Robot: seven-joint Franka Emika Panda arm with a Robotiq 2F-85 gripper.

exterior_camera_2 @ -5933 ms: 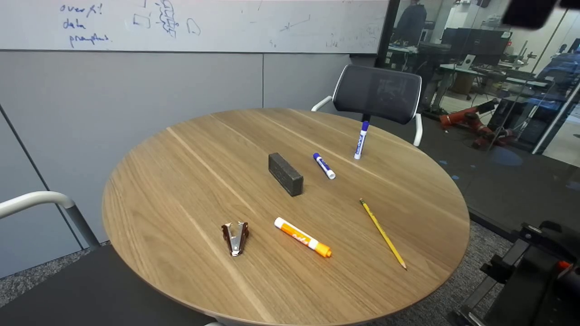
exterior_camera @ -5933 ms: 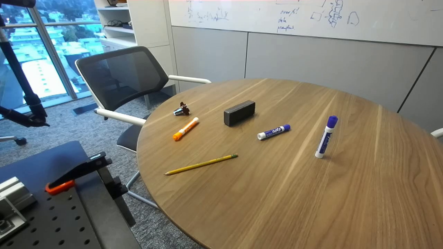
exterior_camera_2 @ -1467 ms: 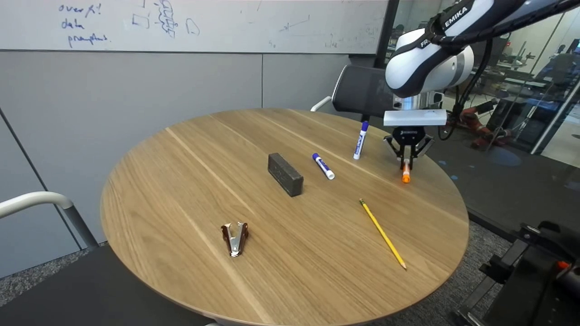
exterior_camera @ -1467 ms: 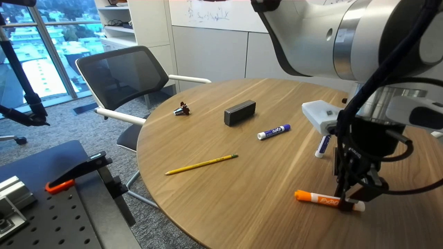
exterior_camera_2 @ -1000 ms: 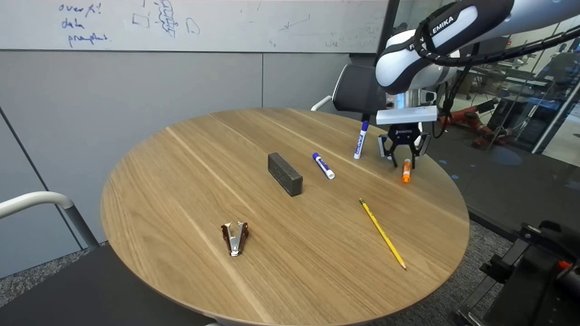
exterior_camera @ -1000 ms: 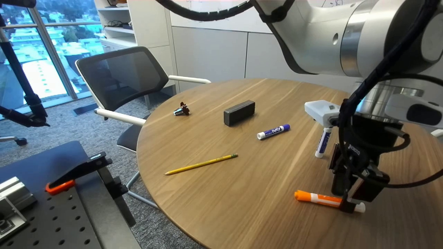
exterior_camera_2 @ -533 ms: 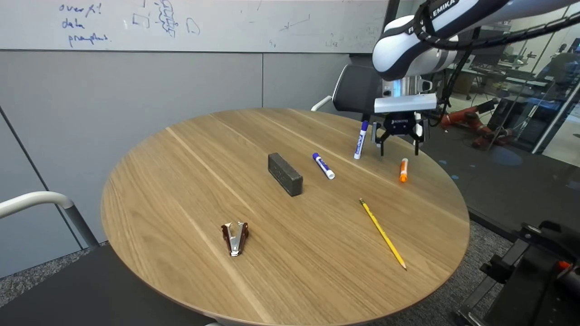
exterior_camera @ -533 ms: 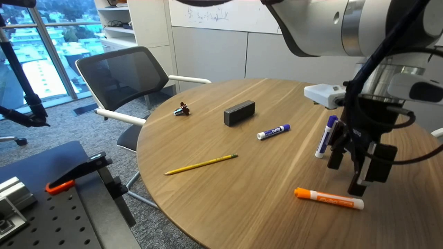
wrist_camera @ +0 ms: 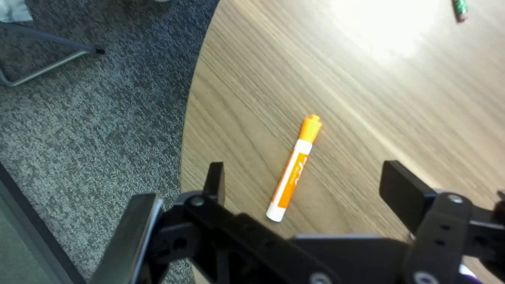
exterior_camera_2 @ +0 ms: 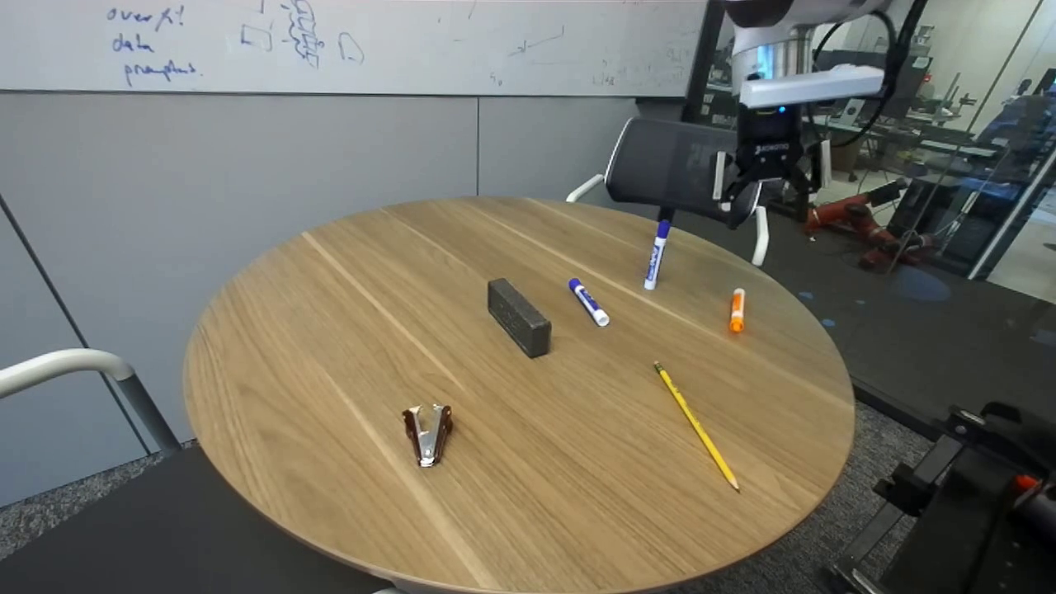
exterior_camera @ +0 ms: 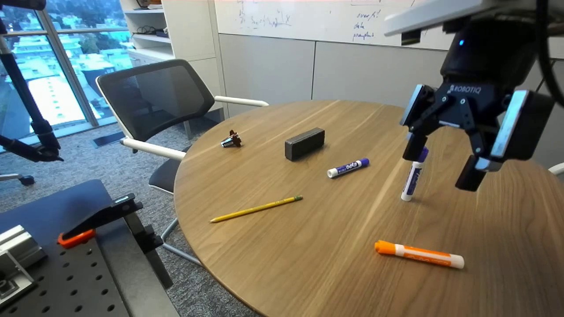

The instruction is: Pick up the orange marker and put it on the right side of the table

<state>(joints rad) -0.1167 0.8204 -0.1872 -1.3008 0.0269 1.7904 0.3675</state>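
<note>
The orange marker [exterior_camera: 421, 255] lies flat on the round wood table [exterior_camera: 335, 273], near the table's right edge in an exterior view [exterior_camera_2: 737, 311]. Its orange cap and white end show in the wrist view [wrist_camera: 291, 175]. My gripper [exterior_camera: 442, 167] is open and empty, well above the table and apart from the marker. In an exterior view the gripper [exterior_camera_2: 770, 206] hangs above and behind the marker. In the wrist view the marker lies below, between the wide-apart fingers [wrist_camera: 303, 181].
A purple-and-white marker [exterior_camera: 412, 182] stands upright, partly behind a finger. Another purple marker [exterior_camera: 348, 168] lies near a dark eraser block [exterior_camera: 305, 144]. A yellow pencil [exterior_camera_2: 697, 425] and a staple remover [exterior_camera_2: 427, 435] lie on the table. A chair [exterior_camera_2: 685, 169] stands behind it.
The orange marker has moved from near the staple remover to the table's other side. The gripper was around it 1.5 s ago, then opened and rose away; the marker stayed down.
</note>
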